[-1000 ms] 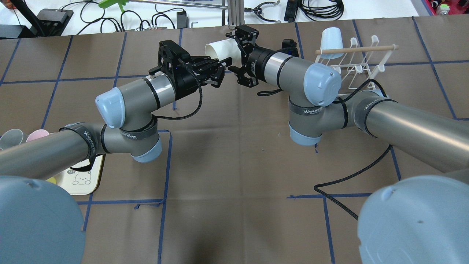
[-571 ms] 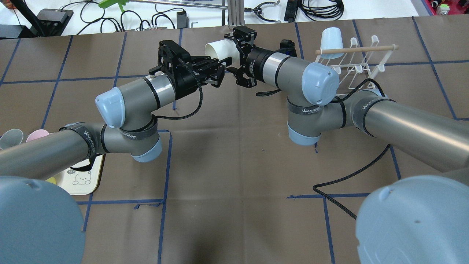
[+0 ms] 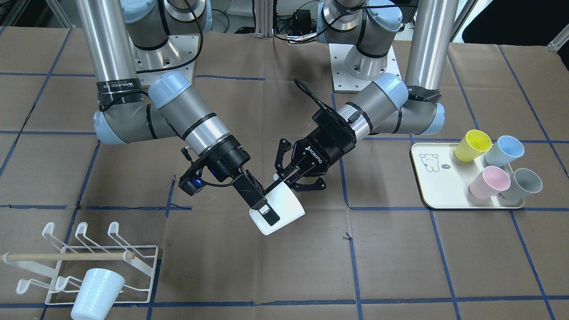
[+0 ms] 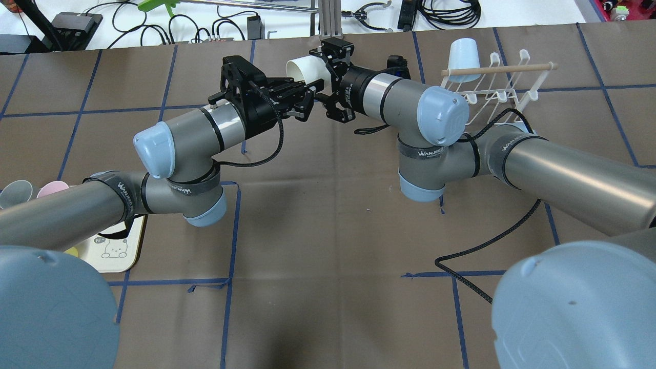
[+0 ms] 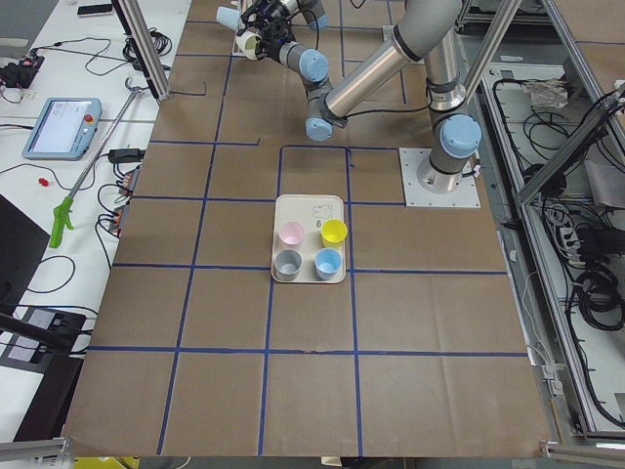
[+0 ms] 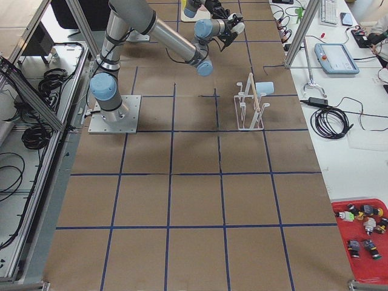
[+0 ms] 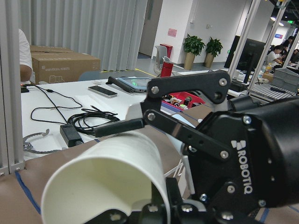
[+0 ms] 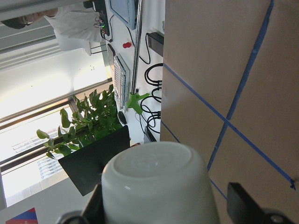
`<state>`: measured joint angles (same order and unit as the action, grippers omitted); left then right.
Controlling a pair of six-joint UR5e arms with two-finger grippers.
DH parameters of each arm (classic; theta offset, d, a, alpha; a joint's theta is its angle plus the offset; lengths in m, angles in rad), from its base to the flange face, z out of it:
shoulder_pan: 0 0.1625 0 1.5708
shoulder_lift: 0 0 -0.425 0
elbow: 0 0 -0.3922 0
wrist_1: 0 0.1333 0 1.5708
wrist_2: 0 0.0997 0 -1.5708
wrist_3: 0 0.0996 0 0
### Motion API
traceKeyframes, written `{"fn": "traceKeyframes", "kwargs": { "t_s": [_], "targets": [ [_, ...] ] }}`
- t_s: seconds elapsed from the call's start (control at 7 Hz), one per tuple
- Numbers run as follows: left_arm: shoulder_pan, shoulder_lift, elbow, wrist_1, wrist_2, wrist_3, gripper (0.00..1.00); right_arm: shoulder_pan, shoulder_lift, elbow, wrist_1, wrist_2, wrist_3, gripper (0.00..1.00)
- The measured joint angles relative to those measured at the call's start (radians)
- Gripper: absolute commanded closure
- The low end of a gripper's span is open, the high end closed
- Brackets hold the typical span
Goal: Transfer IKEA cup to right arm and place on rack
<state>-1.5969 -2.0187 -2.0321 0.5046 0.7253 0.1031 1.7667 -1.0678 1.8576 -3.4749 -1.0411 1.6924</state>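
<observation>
My right gripper (image 8: 163, 198) has slid farther over the white cup (image 3: 284, 203), jaws apart; my left gripper (image 3: 282, 179) clamps its rim.

- The white cup (image 6: 240, 26) is being held aloft at the left arm's tip, far up the table (image 6: 194, 200).
- A blue cup (image 6: 265, 88) is being borne by the rack (image 6: 248, 100).
- Small parts (image 6: 359, 212) are being held in a red tray (image 6: 342, 257).
</observation>
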Motion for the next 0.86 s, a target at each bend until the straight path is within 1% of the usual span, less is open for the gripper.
{"fn": "traceKeyframes", "kwargs": {
  "t_s": [0.29, 0.43, 0.57, 0.71, 0.86],
  "targets": [
    [0.0, 0.0, 0.002, 0.0, 0.001, 0.0, 0.84, 0.0, 0.0, -0.013, -0.001, 0.002, 0.001, 0.45],
    [0.0, 0.001, 0.004, -0.003, 0.0, 0.0, 0.67, 0.001, -0.001, -0.019, -0.001, 0.003, 0.002, 0.48],
    [0.0, 0.001, 0.005, -0.005, 0.0, 0.0, 0.42, 0.0, -0.002, -0.023, -0.002, 0.002, 0.003, 0.5],
    [0.0, 0.001, 0.007, -0.006, 0.0, 0.001, 0.26, 0.0, -0.003, -0.024, -0.002, 0.003, 0.004, 0.5],
    [0.001, 0.001, 0.01, -0.006, 0.0, 0.001, 0.16, -0.001, -0.003, -0.025, -0.002, 0.004, 0.004, 0.5]
  ]
}}
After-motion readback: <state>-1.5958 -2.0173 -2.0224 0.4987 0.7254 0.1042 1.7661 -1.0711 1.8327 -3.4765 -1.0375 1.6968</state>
